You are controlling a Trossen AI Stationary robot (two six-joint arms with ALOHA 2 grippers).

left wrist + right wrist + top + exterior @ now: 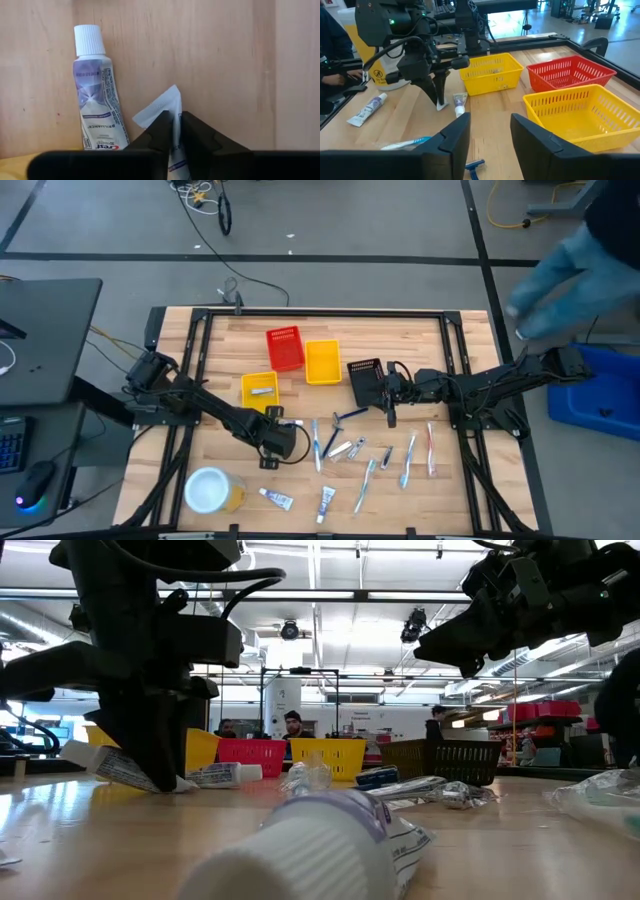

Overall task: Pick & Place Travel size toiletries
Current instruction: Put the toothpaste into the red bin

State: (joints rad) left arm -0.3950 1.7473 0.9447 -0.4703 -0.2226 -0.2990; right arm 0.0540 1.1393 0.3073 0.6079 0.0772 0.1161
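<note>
Near the middle of the table, just in front of the small yellow basket (260,389), the left gripper (173,131) points down at the wood with its two fingers drawn almost together on the flat crimped end of a small white tube (162,111) — pinched between the tips, the rest of it hidden behind them. A second white tube (98,95), capped and with purple-blue print, lies flat on the boards just beside the pinched one, apart from the fingers.

The right gripper (487,131) hangs above the table near the black basket (364,378), fingers parted and nothing between them.

Four baskets stand across the far half of the table: one red (284,347), two yellow — the larger yellow basket (322,361) next to the red one — and one black. Between the arms lies a scatter of toothbrushes and two blue razors (347,417); roughly seven or eight slim items, too small to count surely. Two more tubes (277,499) lie near the front edge, beside a white-topped yellow round container (209,488). Beyond the table's right edge a person's blurred jeans-clad legs show.
</note>
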